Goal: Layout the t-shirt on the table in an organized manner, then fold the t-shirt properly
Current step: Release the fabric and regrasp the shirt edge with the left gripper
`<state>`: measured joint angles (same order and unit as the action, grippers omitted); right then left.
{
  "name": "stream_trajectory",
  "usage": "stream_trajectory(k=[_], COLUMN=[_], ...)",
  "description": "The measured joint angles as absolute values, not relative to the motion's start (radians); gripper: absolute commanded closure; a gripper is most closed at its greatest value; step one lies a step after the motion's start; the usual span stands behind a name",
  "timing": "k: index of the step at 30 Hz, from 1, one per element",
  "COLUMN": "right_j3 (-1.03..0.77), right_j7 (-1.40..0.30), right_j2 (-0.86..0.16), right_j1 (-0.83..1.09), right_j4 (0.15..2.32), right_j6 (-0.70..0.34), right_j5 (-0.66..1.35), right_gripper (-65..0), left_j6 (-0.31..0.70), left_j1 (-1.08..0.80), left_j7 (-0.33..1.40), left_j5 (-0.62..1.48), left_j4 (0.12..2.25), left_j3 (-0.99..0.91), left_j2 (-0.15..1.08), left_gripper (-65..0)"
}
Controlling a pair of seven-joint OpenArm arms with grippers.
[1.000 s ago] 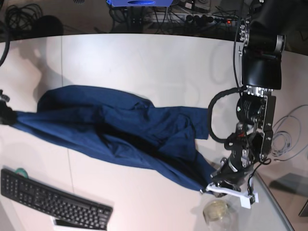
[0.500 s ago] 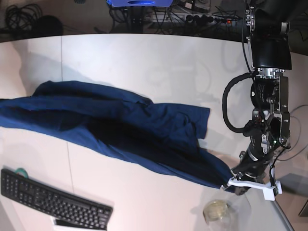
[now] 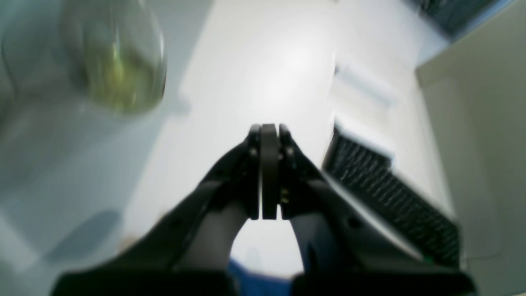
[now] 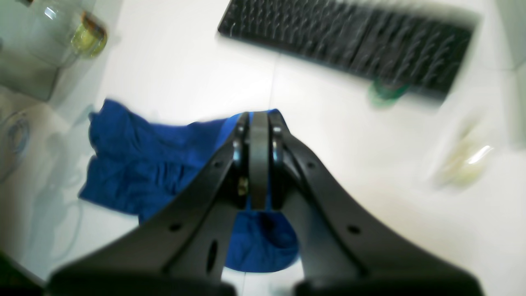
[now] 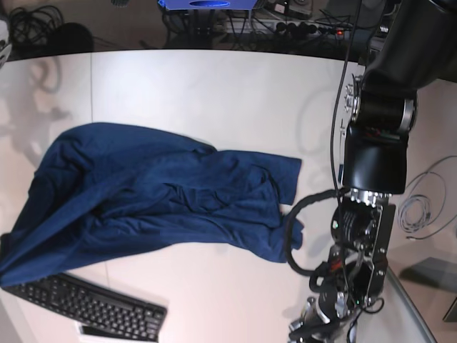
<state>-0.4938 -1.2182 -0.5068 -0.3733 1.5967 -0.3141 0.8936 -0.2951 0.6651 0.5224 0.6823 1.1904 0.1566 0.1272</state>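
**Navy t-shirt spread crumpled across white worktop**

A dark navy t-shirt [image 5: 157, 193] lies rumpled across the middle of the white worktop [image 5: 214, 86]. Its near left corner is lifted in the air, hiding the end of a black keyboard [image 5: 86, 304]. The left end effector [image 3: 265, 172] hangs above bare worktop, jaws pressed together with nothing between them, a blurred glass jar [image 3: 117, 61] beyond. The right end effector [image 4: 258, 160] holds up the lifted corner, jaws together.

The t-shirt [image 5: 157, 196] sprawls across the table [image 5: 214, 86], its nine-o'clock end lifted in the air, the keyboard [image 5: 86, 307] lying toward seven o'clock of it.
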Motion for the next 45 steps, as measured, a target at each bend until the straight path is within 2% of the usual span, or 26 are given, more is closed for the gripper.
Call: stream_trajectory(k=[4,11,12,16,18,19,20,27,37,39,41,45], right_j3=[-0.458,-0.488,-0.495,-0.496,-0.495,-0.493,-0.493,-0.496,-0.5,-0.5,-0.5,-0.5], right_j7=[-1.193,-1.22,-1.209,-1.193,-1.197,-1.21,-1.212,-1.196,-1.197,-1.197,-1.197,-1.197], right_j2=[-0.564,-0.452,-0.446,-0.419,-0.393,-0.388,-0.387,-0.379,-0.38,-0.38,-0.379,-0.379], right_j1=[-0.432,-0.234,-0.229,-0.204,-0.184,-0.177,-0.176,-0.178,-0.165,-0.163,-0.162,-0.161], right_j4=[1.601,1.595,1.597,1.602,1.602,1.602,1.602,1.602,1.602,1.602,1.602,1.602], right_j6=[-0.315,-0.315,-0.314,-0.315,-0.315,-0.315,-0.315,-0.315,-0.315,-0.315,-0.315,-0.315], right_j5=[0.897,0.886,0.894,0.892,0.89,0.893,0.893,0.892,0.895,0.893,0.894,0.894], right_gripper=[0.0,0.0,0.0,0.0,0.0,0.0,0.0,0.0,0.0,0.0,0.0,0.0], left_j6=[-0.285,-0.297,-0.296,-0.289,-0.284,-0.284,-0.289,-0.287,-0.289,-0.288,-0.289,-0.287], left_j1=[0.719,0.543,0.535,0.521,0.495,0.479,0.467,0.444,0.454,0.456,0.467,0.471], left_j7=[0.506,0.525,0.527,0.505,0.508,0.519,0.522,0.513,0.504,0.451,0.432,0.43], left_j5=[0.682,0.682,0.682,0.682,0.683,0.683,0.682,0.683,0.649,0.607,0.594,0.584], left_j4=[1.148,1.008,0.994,0.979,0.982,0.982,0.978,0.973,0.855,0.821,0.786,0.774], left_j3=[0.156,0.157,0.158,0.156,0.157,0.159,0.159,0.326,0.324,0.331,0.332,0.329], left_j2=[0.1,0.078,0.075,0.056,0.049,0.049,0.052,0.092,0.096,0.086,0.072,0.06], left_gripper=[0.0,0.0,-2.3,-37.0,-50.2,-55.3,-57.6,-57.8,-57.8,-57.6,-53.3,-30.1])
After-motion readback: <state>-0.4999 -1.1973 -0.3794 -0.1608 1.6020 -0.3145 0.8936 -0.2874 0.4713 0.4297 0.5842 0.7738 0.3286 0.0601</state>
